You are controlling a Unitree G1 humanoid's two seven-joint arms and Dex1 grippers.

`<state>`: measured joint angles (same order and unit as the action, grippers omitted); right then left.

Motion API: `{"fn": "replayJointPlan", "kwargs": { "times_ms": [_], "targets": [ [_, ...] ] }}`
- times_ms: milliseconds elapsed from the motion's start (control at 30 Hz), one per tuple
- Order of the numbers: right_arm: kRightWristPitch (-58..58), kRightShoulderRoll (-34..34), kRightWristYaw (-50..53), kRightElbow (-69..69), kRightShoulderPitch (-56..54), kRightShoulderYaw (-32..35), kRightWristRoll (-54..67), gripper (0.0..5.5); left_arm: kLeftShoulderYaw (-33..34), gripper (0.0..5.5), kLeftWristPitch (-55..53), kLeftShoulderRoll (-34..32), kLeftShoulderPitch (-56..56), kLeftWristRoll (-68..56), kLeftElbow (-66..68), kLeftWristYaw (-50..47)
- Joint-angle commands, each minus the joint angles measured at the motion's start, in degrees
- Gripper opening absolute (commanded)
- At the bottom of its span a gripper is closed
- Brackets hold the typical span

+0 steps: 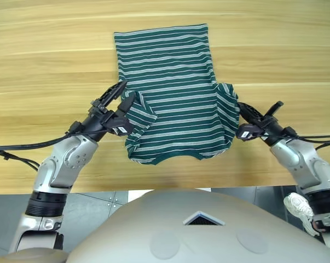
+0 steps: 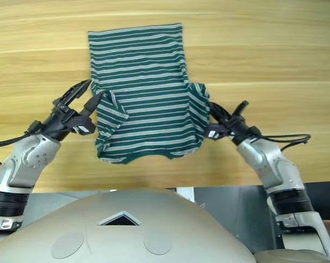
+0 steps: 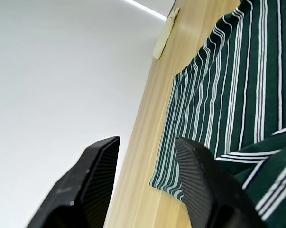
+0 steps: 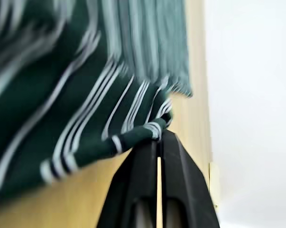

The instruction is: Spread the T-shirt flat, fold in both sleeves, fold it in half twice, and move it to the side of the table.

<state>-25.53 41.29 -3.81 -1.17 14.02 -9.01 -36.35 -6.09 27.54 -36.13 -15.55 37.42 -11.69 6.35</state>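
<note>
A dark green T-shirt point(image 1: 173, 82) with white stripes lies lengthwise on the wooden table point(image 1: 44, 55), hem at the far end and collar toward the near edge. Its left sleeve point(image 1: 138, 112) is folded in onto the body. My left gripper point(image 1: 126, 92) is open beside that sleeve, with nothing between its fingers point(image 3: 97, 175); the shirt's edge point(image 3: 218, 109) lies just past one of them. My right gripper point(image 1: 240, 107) is shut on the right sleeve's edge point(image 4: 133, 135) and holds it raised above the table beside the shirt body.
Bare wood stretches to both sides of the shirt and beyond its far end. The table's near edge point(image 1: 99, 189) runs just under the collar, with grey floor below it. Black cables trail from both wrists.
</note>
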Motion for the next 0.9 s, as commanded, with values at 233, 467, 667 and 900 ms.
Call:
{"fn": "replayJointPlan", "kwargs": {
  "times_ms": [233, 467, 667, 900],
  "targets": [
    [2.0, -3.4, -0.3, -2.8, -1.8, 0.4, 0.1, 0.02, -2.1, 2.22, 1.0, 0.7, 0.4, 2.0, 3.2, -1.4],
    [-0.2, -5.4, -5.1, -7.3, -1.1, -4.9, 1.4, 0.02, -2.9, 2.22, 1.0, 1.2, 1.2, 2.7, 4.4, -2.0],
    [-0.3, -5.0, -6.9, -5.9, -2.1, -6.2, 0.3, 0.02, -3.8, 2.22, 0.9, 1.4, 1.1, 3.2, 5.2, -1.7],
    [-0.6, -4.9, -8.1, -4.4, -3.8, -6.8, 0.3, 0.69, -2.1, 2.22, 0.4, -0.4, 0.4, 2.0, 5.3, -1.0]
  ]
}}
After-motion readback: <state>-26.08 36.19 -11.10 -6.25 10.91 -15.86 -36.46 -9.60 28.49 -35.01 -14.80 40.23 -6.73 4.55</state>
